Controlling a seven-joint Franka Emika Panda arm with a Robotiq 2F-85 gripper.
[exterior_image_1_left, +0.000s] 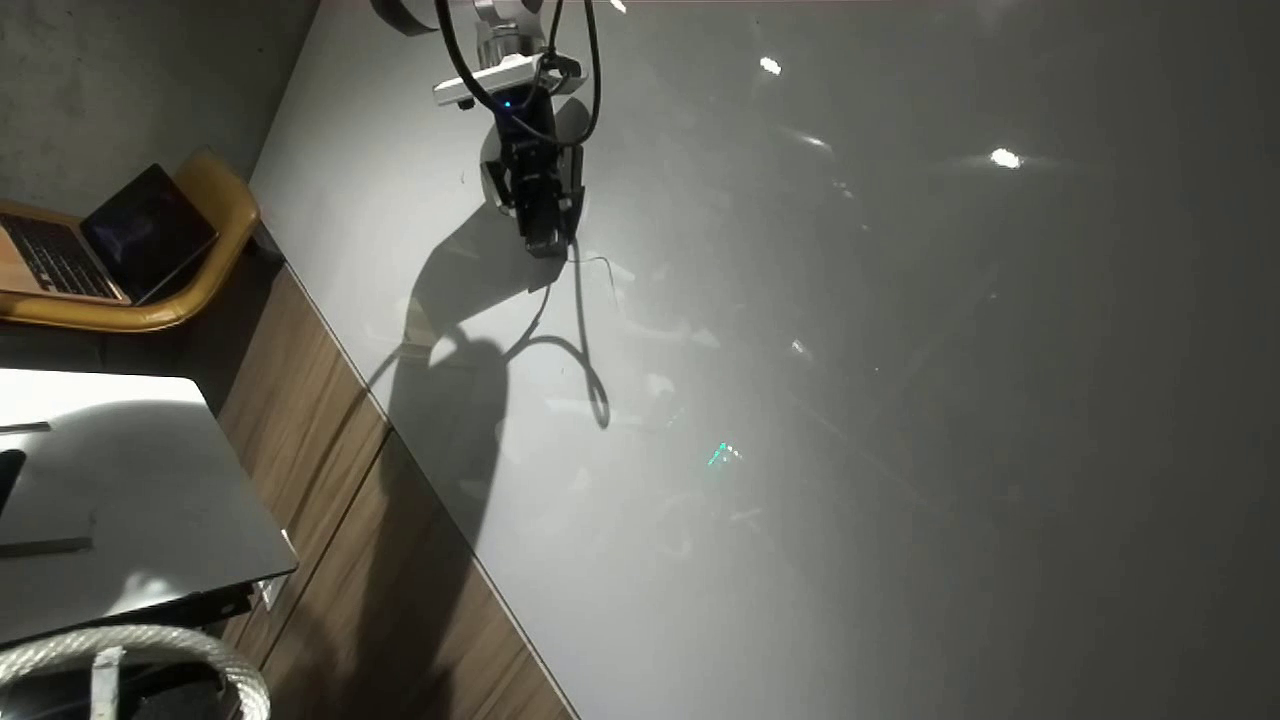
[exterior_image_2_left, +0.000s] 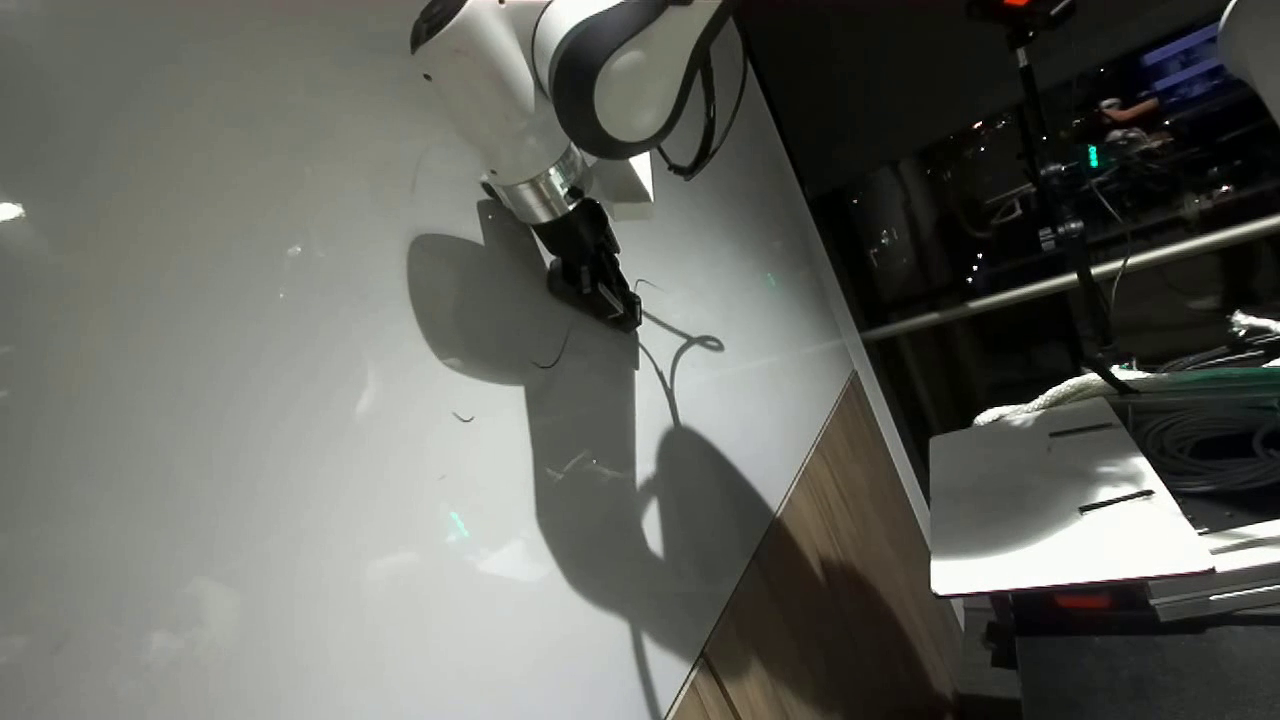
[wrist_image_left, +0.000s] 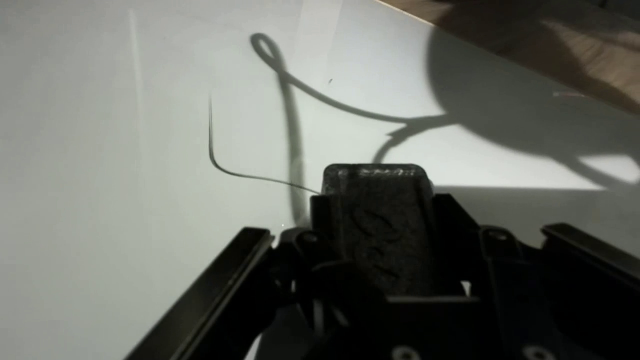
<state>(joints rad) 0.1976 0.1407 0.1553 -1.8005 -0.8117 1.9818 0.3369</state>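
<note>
My gripper (wrist_image_left: 381, 202) is shut on a dark grey block (wrist_image_left: 382, 225) with rounded corners and faint dark marks on its face. The block's end sticks out past the fingertips. In both exterior views the gripper (exterior_image_1_left: 545, 205) (exterior_image_2_left: 600, 285) points down at a glossy white surface (exterior_image_1_left: 800, 560); I cannot tell whether the block touches it. A thin dark curved line (wrist_image_left: 245, 175) on the surface runs up to the block's left edge in the wrist view. More short dark strokes (exterior_image_2_left: 463, 417) lie near the gripper in an exterior view.
Wooden panels (exterior_image_1_left: 330, 480) border the white surface. A grey-white board (exterior_image_1_left: 130, 490) stands beyond them, with white rope (exterior_image_1_left: 150, 640) nearby. A laptop (exterior_image_1_left: 140, 240) rests on a yellow chair (exterior_image_1_left: 225, 200). Cable and arm shadows (exterior_image_2_left: 600, 460) fall across the surface.
</note>
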